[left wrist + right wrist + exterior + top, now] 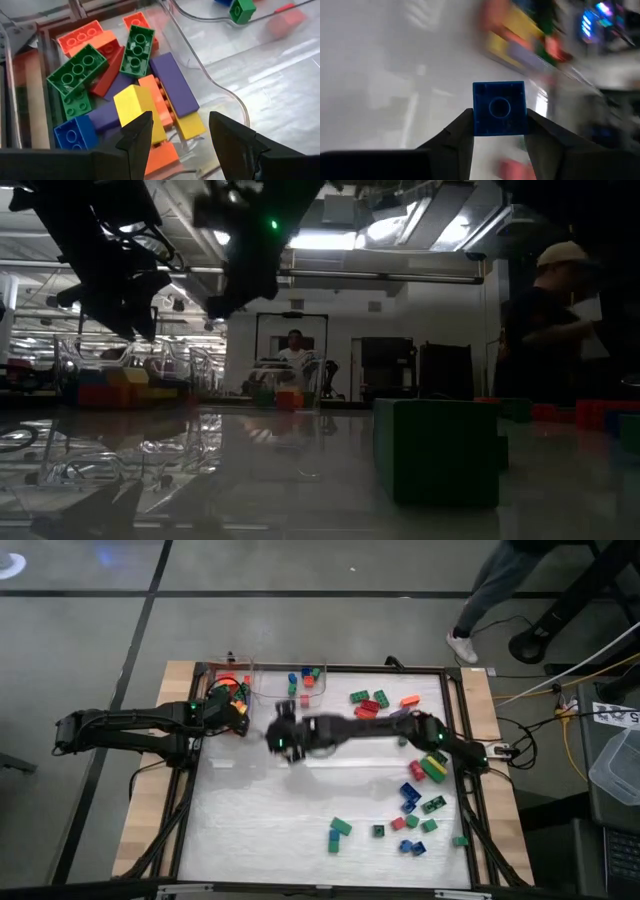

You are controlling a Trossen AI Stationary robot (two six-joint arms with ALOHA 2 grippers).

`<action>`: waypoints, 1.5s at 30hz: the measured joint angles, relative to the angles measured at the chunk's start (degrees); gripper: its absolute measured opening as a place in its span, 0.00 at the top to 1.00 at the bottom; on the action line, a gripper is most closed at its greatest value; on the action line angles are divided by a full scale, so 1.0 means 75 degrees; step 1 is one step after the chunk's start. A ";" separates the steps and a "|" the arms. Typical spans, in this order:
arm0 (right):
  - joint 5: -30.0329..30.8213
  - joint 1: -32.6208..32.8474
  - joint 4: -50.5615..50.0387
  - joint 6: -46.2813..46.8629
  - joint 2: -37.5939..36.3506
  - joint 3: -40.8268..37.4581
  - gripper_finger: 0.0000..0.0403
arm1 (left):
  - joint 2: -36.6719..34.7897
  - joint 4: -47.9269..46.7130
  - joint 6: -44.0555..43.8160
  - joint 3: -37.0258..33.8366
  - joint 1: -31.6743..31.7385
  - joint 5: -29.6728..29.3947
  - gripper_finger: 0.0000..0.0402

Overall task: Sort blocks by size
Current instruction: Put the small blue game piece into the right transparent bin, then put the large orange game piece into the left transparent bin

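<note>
At the table's left edge, the left gripper (pixel 177 137) is held over a clear bin (pixel 210 75) with its fingers parted and nothing between them. Below it in the bin a heap of long blocks (pixel 135 80) is seen: green, orange, red, purple, yellow and blue, lying across one another.

Further right, near the table's middle, the right gripper (pixel 498 131) is reached across from the right side and is blurred in the high view. Its fingers are closed narrowly on a small square blue block (pixel 499 108), which is pinched by its two sides with its hollow underside turned to the wrist camera. The block is held clear of the white tabletop (pixel 260 830).

A second clear bin (pixel 285 685) with a few small blocks is seen at the table's far edge, just beyond this gripper. On the right half of the table loose blocks (pixel 415 800) are scattered, some far, most toward the near right corner.
</note>
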 joint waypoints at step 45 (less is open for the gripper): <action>-0.3234 -0.2997 -0.6188 0.3310 -0.1158 -0.0663 0.46 | 0.0000 -0.0008 0.0233 0.0003 -0.0003 0.0055 0.54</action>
